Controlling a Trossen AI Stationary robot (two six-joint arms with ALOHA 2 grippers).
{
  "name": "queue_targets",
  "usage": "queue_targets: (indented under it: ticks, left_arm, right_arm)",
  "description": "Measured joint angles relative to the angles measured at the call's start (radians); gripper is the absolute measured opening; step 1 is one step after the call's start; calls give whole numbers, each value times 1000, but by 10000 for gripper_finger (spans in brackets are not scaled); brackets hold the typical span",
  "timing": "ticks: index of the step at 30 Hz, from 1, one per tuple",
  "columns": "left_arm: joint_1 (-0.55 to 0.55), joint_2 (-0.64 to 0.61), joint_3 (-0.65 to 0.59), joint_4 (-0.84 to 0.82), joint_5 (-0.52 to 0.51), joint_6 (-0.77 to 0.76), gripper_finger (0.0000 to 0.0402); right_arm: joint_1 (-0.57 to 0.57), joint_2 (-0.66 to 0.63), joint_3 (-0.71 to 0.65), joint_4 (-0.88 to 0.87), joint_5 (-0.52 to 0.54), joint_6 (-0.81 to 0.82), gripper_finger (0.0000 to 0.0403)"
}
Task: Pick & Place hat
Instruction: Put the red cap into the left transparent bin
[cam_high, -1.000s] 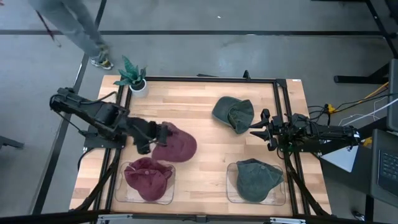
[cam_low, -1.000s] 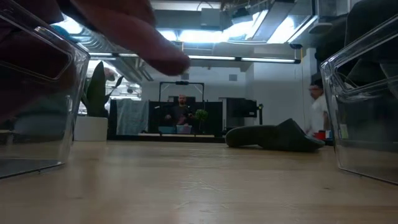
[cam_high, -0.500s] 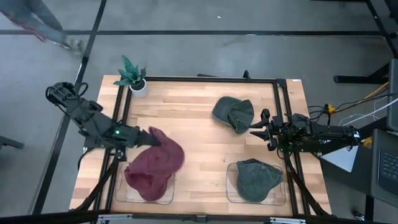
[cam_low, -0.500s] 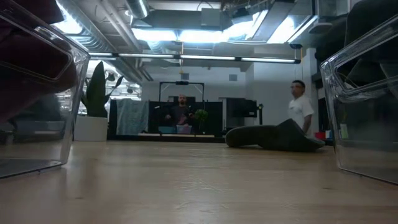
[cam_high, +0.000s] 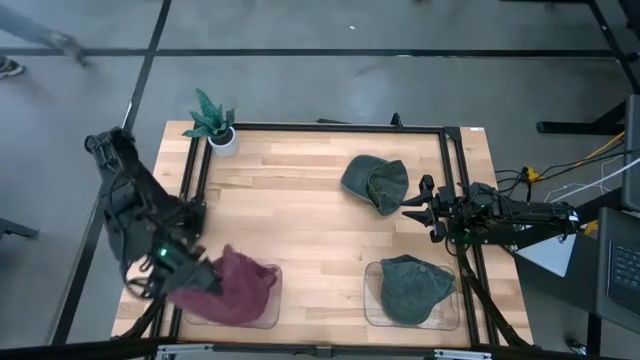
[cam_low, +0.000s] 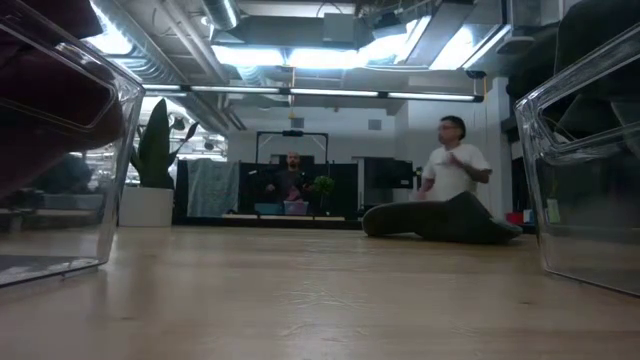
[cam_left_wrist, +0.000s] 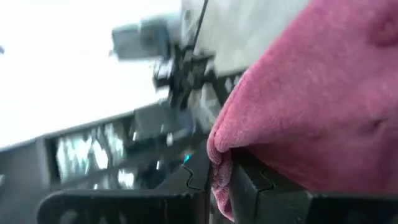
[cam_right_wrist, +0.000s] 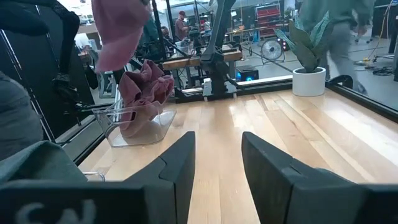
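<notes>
The left gripper is clamped on the edge of a maroon hat, the cloth pinched between its dark fingers as the left wrist view shows, and it holds the hat over the left bin, a clear bin at the desk's front left. From the right wrist view the hat hangs in the air above that bin, and a second maroon hat already lies inside it. Across the desk from the left bin, the right bin at the front right holds a green hat. Another green hat lies loose on the wood, toward the far right, diagonally well apart from the left bin; in the low view it rests flat on the desk. A potted plant stands at the far left corner, straight back from the left bin. The right gripper waits at the desk's right edge, near the loose green hat, with its fingers spread narrowly and nothing between them. In the room beyond the desk a person in a white shirt stands behind the loose green hat.
</notes>
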Motion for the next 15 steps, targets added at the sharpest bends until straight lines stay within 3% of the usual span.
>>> queue_targets:
  ticks: [15]
  left_arm:
    - [-215,58,-6,-40,45,33,25]
  right_arm:
    - [0,0,0,0,0,0,132]
